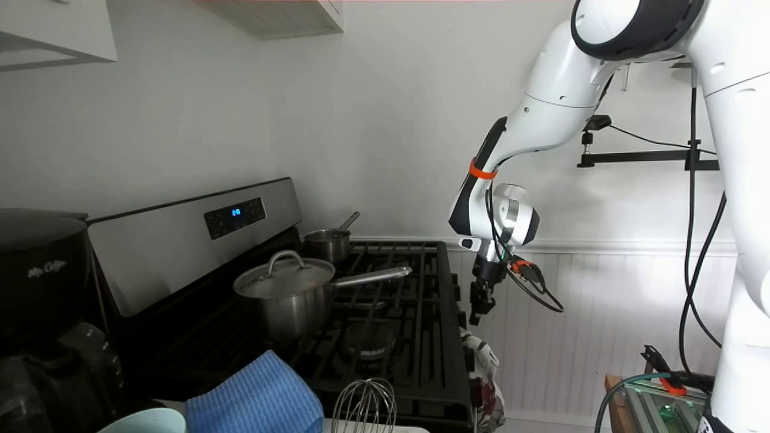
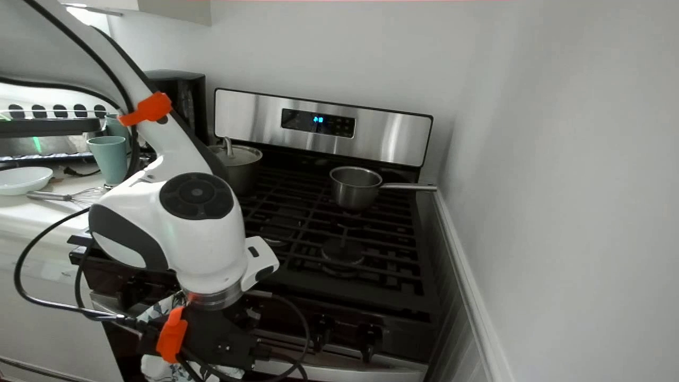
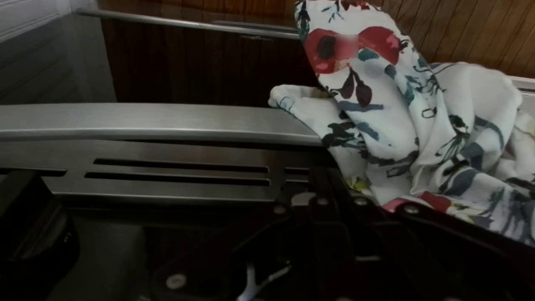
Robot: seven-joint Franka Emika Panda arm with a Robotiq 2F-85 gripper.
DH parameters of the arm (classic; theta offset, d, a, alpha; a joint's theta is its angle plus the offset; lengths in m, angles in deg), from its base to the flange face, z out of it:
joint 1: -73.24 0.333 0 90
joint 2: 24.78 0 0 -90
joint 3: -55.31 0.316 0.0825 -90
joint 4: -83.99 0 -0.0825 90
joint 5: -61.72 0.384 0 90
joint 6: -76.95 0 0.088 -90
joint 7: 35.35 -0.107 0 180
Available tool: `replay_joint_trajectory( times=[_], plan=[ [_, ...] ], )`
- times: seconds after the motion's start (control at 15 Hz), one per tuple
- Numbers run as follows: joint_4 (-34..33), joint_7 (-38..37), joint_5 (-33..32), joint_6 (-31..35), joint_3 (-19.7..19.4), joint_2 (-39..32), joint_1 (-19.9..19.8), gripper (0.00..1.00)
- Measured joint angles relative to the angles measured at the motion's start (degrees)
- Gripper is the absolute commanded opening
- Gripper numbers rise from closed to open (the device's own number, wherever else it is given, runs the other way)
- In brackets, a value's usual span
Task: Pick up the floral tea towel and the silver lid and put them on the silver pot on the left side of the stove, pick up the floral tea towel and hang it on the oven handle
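The floral tea towel (image 3: 388, 117) lay bunched over the oven handle (image 3: 146, 121), at the front left of the stove (image 2: 382, 289); hanging looked nearly done, perhaps leaving only straightening. The pincer (image 1: 477, 313), pressed together, was close by there, whether touching cloth unclear. The silver lid (image 1: 289, 285) sat on the silver pot (image 1: 295, 316) at the stove's left: done. A smaller pot (image 2: 356, 190) stood at the stove's right rear; a control knob (image 3: 35, 234) on the stove's front might hinder the pincer.

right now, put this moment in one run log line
floral tea towel: draped over oven handle | claw: shut, any grip on towel unclear | silver lid: on silver pot, left side of stove
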Motion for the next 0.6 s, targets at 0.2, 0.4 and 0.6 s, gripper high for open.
replay_joint_trajectory(
  times=[0.2,0.4,0.6],
  plan=[
    [0.7,-5.6,-5.8,-1.5,-0.2,2.6,-0.6,0.5],
    [2.2,-11.5,-10.8,-4.1,-0.4,6.6,-1.0,0.72],
    [3.6,-17.4,-15.4,-7.5,-0.9,11.4,-1.2,0.92]
  ],
)
